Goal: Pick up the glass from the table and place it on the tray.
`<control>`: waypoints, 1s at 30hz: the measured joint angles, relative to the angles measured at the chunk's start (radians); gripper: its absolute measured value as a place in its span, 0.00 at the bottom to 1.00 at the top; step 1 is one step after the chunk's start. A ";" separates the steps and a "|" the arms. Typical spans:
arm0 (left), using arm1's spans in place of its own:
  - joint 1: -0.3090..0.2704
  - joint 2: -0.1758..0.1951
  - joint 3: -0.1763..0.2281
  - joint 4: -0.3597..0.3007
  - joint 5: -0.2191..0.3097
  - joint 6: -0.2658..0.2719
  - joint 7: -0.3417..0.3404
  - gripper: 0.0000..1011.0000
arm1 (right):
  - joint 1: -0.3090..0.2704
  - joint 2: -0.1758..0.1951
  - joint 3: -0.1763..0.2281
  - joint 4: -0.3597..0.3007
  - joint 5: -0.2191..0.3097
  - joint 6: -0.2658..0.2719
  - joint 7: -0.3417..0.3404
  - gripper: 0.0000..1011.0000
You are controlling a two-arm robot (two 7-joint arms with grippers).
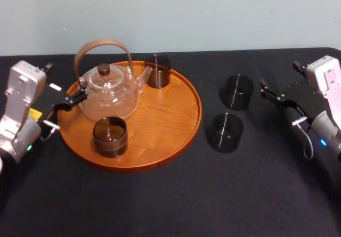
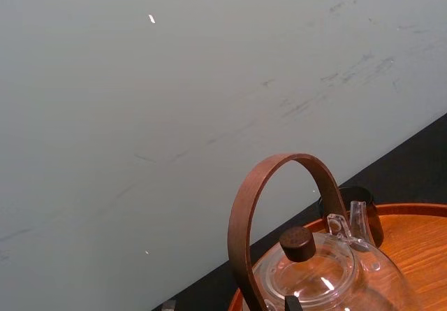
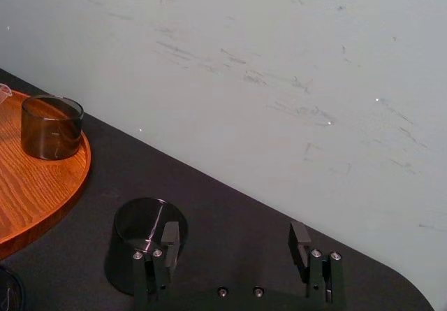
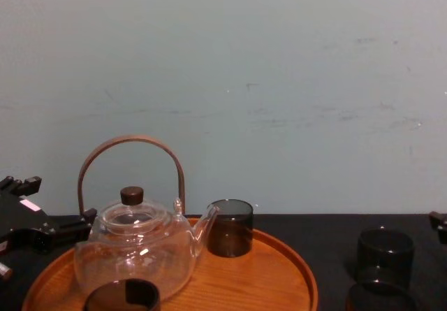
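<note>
1. Evidently the task is partway done. Two smoked glasses already stand on the tray (image 1: 165, 114): the back glass (image 1: 158, 71) by the spout of the glass teapot (image 1: 109, 90), and the front glass (image 1: 110, 137) near the front rim.
2. Two more of these glasses stand on the counter (image 1: 213, 194), to the right of the tray and apart from its rim: the far glass (image 1: 237, 90) and the near glass (image 1: 225, 132). Neither is lifted.
3. The right hand (image 1: 269, 92) hovers just to the right of the far glass, spread wide and holding nothing. By my reading, the grasp, lift, carry and set-down are all yet to come.
4. The left hand (image 1: 74, 99) sits over the tray's left rim, beside the teapot. It stands wide open and grips nothing.
5. The right wrist view settles what the head view leaves unclear. The far glass (image 3: 145, 230) lies just outside one finger (image 3: 170, 237), not in the gap of the right hand (image 3: 234, 244).
6. The chest view, from the side, shows the far glass (image 4: 385, 251) upright. From above, the head view shows bare wood on the tray's right half, which looks like room for another glass.
</note>
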 joint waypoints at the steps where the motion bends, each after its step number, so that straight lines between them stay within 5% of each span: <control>1: 0.000 0.000 0.000 0.000 0.000 0.000 0.000 1.00 | 0.000 0.000 0.000 0.000 0.000 0.000 0.000 0.99; 30: 0.000 0.000 0.000 0.000 0.000 0.000 0.000 1.00 | 0.000 0.000 0.000 0.000 0.000 0.000 0.000 0.99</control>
